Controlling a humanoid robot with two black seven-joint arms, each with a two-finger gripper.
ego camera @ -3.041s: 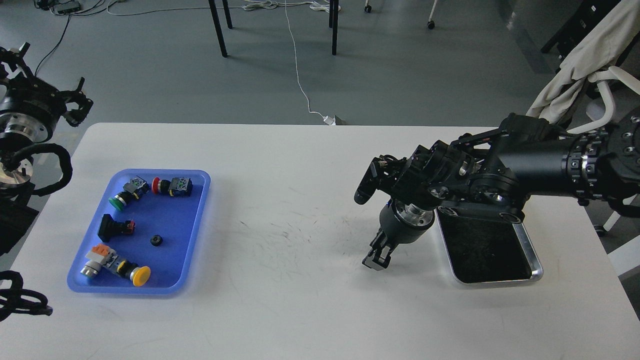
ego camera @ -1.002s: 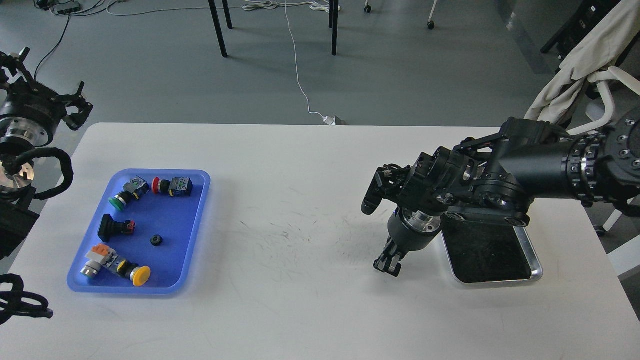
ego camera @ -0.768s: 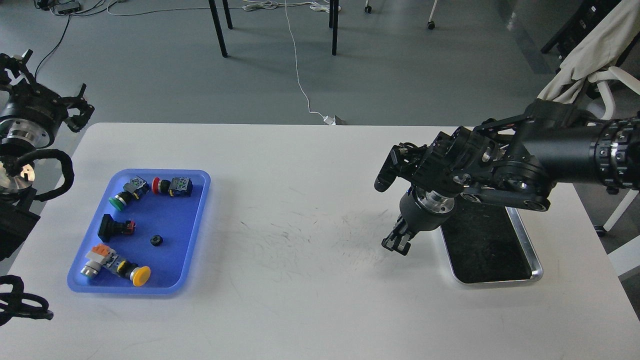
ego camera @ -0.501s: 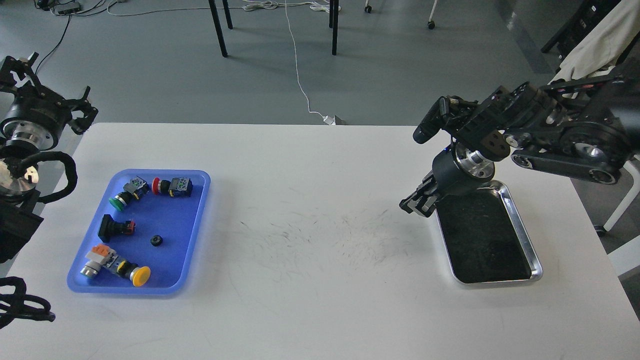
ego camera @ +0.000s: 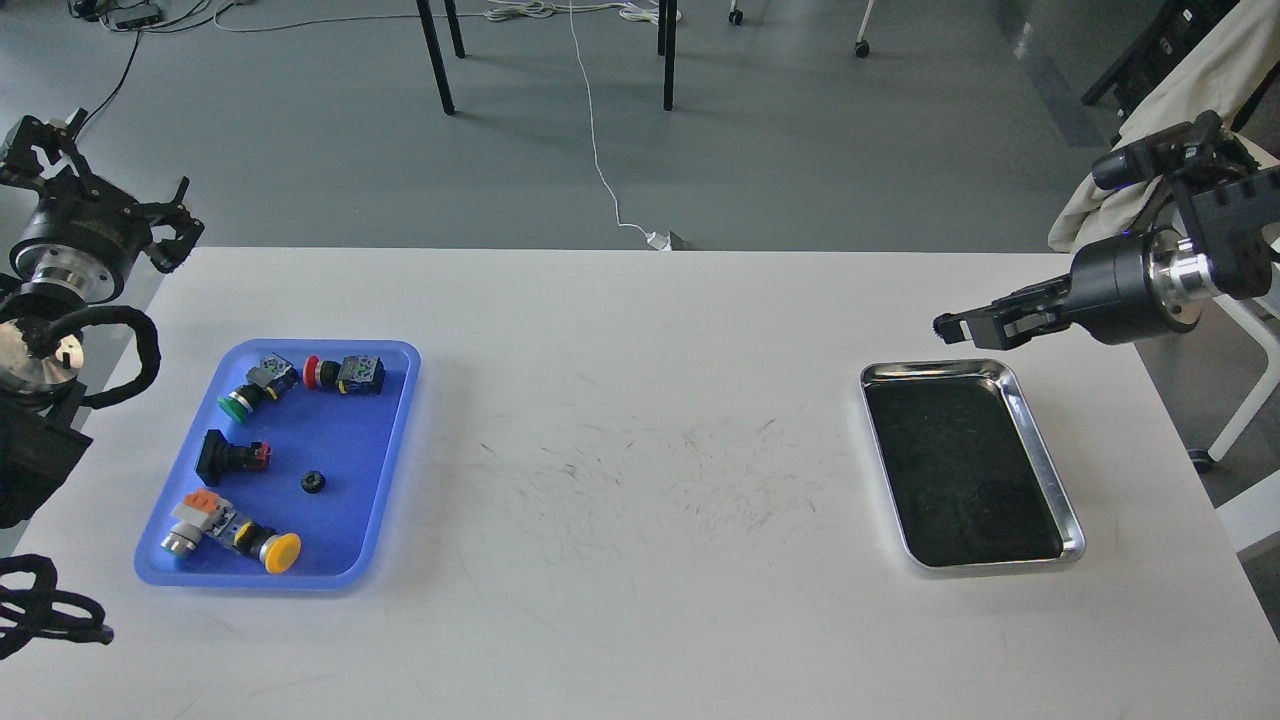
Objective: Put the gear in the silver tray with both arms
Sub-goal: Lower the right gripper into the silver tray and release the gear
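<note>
On our white table (ego camera: 640, 600) the silver tray (ego camera: 1070, 500) lies flat at the right, long axis running near-to-far. Our right pincer (ego camera: 955, 326) hovers beyond its far edge, pointing left, fingers together, holding a small black ring; our left pincer (ego camera: 45, 160) is too dark to tell.

The white table (ego camera: 640, 330) has grey scratch marks left of the shiny silver metal tray (ego camera: 1047, 470) with dark bottom. The blue plastic tray (ego camera: 395, 430) holds green (ego camera: 234, 404), red (ego camera: 312, 371) and yellow (ego camera: 283, 551) round push buttons.
</note>
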